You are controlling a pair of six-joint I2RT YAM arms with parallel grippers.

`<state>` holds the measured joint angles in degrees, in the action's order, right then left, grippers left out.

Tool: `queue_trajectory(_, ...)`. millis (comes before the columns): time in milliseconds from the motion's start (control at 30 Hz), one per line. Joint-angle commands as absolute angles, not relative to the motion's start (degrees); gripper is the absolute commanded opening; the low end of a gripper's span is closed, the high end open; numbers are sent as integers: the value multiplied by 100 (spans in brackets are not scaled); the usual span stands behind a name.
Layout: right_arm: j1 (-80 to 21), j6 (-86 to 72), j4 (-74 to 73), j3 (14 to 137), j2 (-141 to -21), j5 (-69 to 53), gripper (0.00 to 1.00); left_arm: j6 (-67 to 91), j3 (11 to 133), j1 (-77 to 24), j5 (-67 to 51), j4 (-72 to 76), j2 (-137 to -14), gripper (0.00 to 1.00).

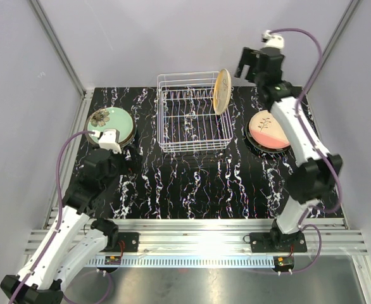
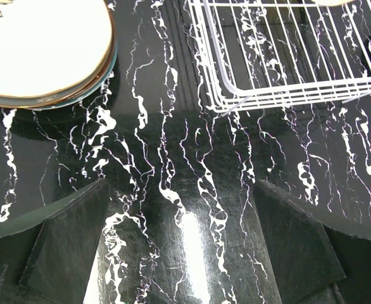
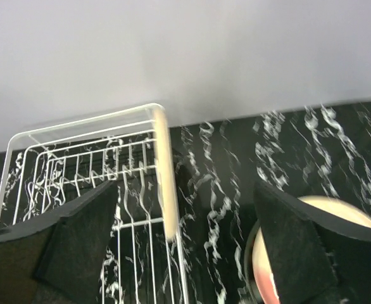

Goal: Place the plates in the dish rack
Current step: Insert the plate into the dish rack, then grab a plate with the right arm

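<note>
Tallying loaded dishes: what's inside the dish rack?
One yellowish plate, standing on edge at the dish rack's right side. What props it is covered by the plate.

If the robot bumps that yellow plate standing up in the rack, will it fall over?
It might wobble: the yellow plate stands on its thin edge, leaning at the right side of the dish rack. The wires probably stop it rolling away. It looks hard and glossy, so likely stiff, slippery and breakable if dropped.

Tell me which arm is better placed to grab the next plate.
Probably left: its open hand hovers above the table beside the round mint-green floral plate; the right hand is raised near the white wire rack.
</note>
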<state>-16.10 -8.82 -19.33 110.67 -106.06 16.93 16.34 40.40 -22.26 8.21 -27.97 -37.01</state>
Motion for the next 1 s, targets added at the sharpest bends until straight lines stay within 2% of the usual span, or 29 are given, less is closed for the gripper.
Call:
queue_trajectory(0,-1074,-1818,-1758,9864,-9494,1415,100,1600,4298,-2241,1046,-2751,-3586,99)
queue_trajectory(133,-309,-2739,-1740,8545,-8703,1029,100,1600,4307,-2232,1011,-2751,-3577,99)
queue_trajectory(167,162,-2899,-1749,8056,-8501,637,100,1600,4315,-2232,1011,-2751,-3568,99)
queue_trajectory(267,728,-3357,-1653,7115,-8184,29,100,1608,4315,-2232,1002,-2751,-3560,99)
queue_trajectory(467,1800,-3937,-943,5532,-7761,-771,100,1617,4307,-2232,1002,-2733,-3507,99)
queue_trajectory(567,2144,-4078,-686,5161,-7761,-1151,100,1617,4307,-2232,993,-2742,-3533,99)
queue_trajectory(633,2319,-4122,-563,5037,-7857,-1396,91,1626,4315,-2232,993,-2742,-3524,99)
queue_trajectory(667,2373,-4157,-502,4949,-7910,-1467,80,1617,4307,-2232,993,-2751,-3533,99)
queue_trajectory(733,2504,-4210,-466,4878,-8050,-1599,70,1626,4315,-2232,993,-2760,-3533,99)
queue_trajectory(767,2531,-4219,-466,4869,-8103,-1617,59,1626,4315,-2232,993,-2751,-3533,99)
queue_trajectory(833,2584,-4175,-440,4887,-8234,-1644,46,1626,4307,-2232,984,-2751,-3533,99)
queue_trajectory(900,2593,-4088,-457,4930,-8305,-1609,39,1626,4315,-2232,976,-2751,-3542,99)
queue_trajectory(967,2593,-4026,-527,5036,-8402,-1503,38,1626,4307,-2232,958,-2742,-3551,99)
